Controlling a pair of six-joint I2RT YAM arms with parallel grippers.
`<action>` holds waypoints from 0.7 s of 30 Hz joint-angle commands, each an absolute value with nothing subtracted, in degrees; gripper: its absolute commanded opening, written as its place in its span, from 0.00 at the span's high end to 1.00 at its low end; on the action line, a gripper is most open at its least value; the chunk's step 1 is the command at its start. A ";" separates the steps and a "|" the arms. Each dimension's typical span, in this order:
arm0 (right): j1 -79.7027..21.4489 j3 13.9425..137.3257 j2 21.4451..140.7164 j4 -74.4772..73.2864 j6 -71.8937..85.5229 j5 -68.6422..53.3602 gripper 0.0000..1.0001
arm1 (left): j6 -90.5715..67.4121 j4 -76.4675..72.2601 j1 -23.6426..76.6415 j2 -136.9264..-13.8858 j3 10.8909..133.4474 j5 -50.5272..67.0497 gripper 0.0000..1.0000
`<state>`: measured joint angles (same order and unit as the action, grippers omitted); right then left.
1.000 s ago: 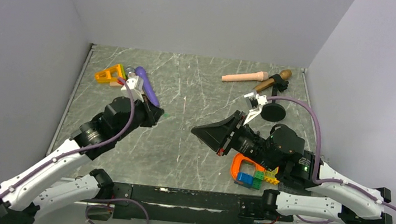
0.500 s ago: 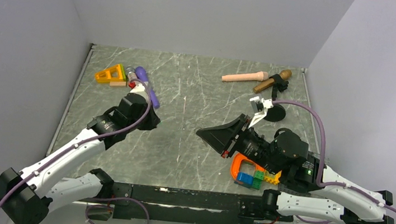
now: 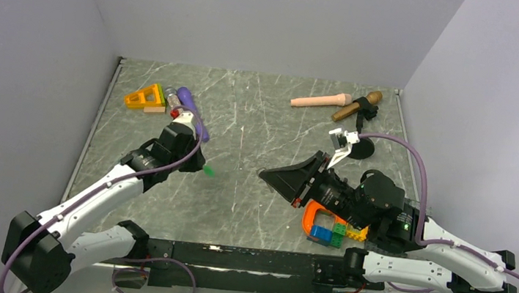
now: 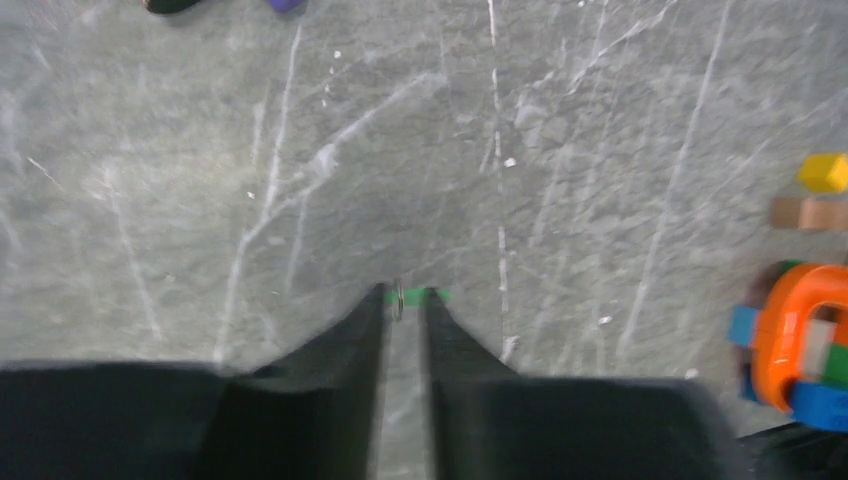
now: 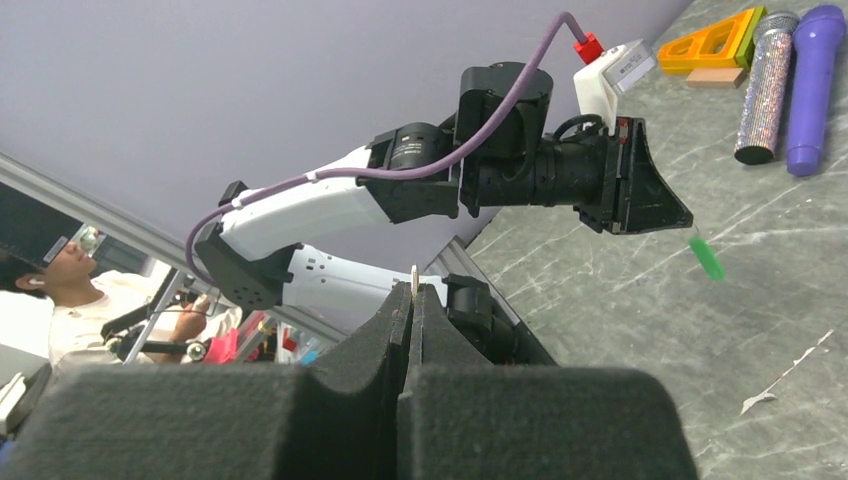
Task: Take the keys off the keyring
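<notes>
- green key [image 3: 208,171]: tiny flat oblong piece, bright green, seen tilted in the right wrist view; hangs just below the left gripper [image 3: 199,163] tips, over the left-centre of the table [image 3: 261,110]
- keyring: can't tell for sure; could be the thin piece [image 4: 398,298] edge-on in the right wrist view, sitting right at the fingertips
- left gripper: jaws nearly together, only a narrow slot between them, with the green key's metal blade at the very tips
- right gripper [image 5: 412,292]: jaws pressed flat against each other, thin pale sliver [image 5: 413,274] sticking up from between the tips; can't tell what it is
- right gripper sits near mid-table, well apart from the left one, tips pointing toward it
- no teal piece that i can make out in any view
- label [image 5: 628,62]: on the white box on the left wrist, print too small to read
- building blocks [image 3: 334,230]: by the right arm, near the front edge
</notes>
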<state>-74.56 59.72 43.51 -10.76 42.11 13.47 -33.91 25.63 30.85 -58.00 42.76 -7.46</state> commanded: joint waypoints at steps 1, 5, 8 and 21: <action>-74.81 60.09 42.67 -10.86 42.70 14.67 1.00 | -31.04 24.40 29.85 -57.76 43.16 -6.72 0.57; -74.80 59.97 42.54 -11.19 42.89 14.88 1.00 | -29.25 23.97 29.71 -53.98 43.84 -6.06 0.01; -74.84 60.03 42.71 -11.33 42.98 15.01 1.00 | -27.30 27.65 29.66 -52.23 46.75 -7.26 0.01; -74.84 59.32 43.95 -14.24 44.67 17.18 1.00 | -24.45 42.04 29.71 -36.40 52.09 -10.08 0.01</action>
